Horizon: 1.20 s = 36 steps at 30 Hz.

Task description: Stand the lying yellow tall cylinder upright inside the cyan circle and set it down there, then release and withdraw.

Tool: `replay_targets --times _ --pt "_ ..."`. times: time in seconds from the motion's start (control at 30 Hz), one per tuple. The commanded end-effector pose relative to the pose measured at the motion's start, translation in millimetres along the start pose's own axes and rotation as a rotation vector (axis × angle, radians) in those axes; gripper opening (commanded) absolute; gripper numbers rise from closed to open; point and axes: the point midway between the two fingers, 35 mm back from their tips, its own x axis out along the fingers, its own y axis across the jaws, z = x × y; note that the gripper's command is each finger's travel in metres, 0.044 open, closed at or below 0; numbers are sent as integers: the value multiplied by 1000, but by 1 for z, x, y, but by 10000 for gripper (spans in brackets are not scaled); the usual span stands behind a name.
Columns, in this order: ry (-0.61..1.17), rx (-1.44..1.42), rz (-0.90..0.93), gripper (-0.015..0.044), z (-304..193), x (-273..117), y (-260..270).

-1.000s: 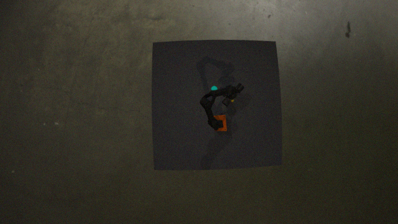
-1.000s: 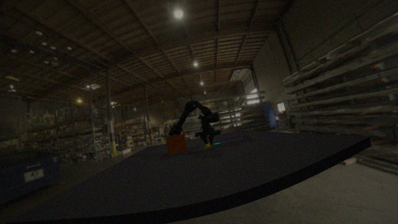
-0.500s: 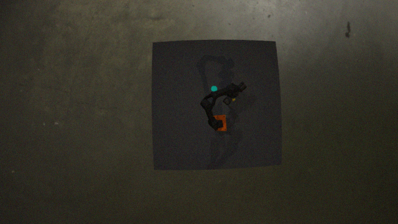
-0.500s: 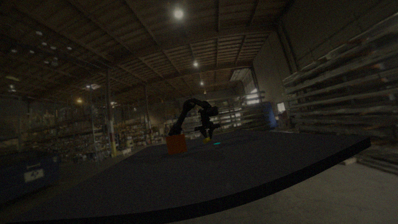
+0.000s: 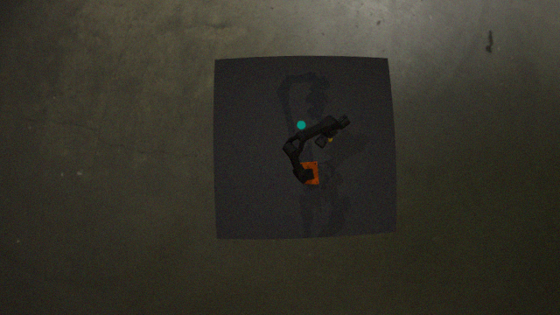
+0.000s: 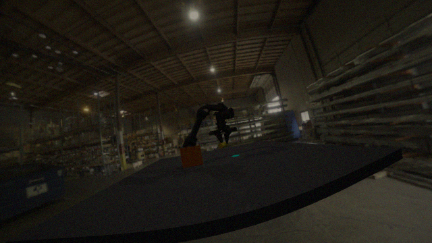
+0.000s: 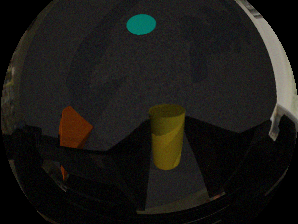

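My gripper [image 6: 223, 142] [image 7: 167, 122] points down and is shut on the yellow tall cylinder [image 5: 330, 140] [image 6: 222, 145] [image 7: 167, 145]. In the wrist view the cylinder sits between the two dark fingers, with one round end facing up the picture. The exterior view shows it raised above the dark table top, but its exact tilt is too small to tell. In the top view the arm hides most of it. The cyan circle [image 5: 301, 125] [image 6: 235, 155] [image 7: 141, 24] lies flat on the table, apart from the cylinder, with nothing on it.
The orange base block [image 5: 312, 180] [image 6: 192, 156] [image 7: 74, 129] stands under the arm's foot on the dark square table top [image 5: 245, 197] [image 6: 152, 202]. The arm [image 5: 312, 131] [image 6: 199, 118] reaches past the circle in the top view. The table's near edge [image 6: 236, 219] shows in the exterior view.
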Motion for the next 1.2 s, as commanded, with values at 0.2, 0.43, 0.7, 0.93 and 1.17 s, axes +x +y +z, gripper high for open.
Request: replay_targets --times 0.2,0.43,0.7,0.93,1.17 --pt "8 101 -10 105 14 -12 0" --pt "9 270 -15 105 35 -16 -2" --pt "8 463 -19 105 60 -20 -2" --pt "5 631 -20 105 82 -23 0" --pt "2 799 -20 105 105 -24 3"
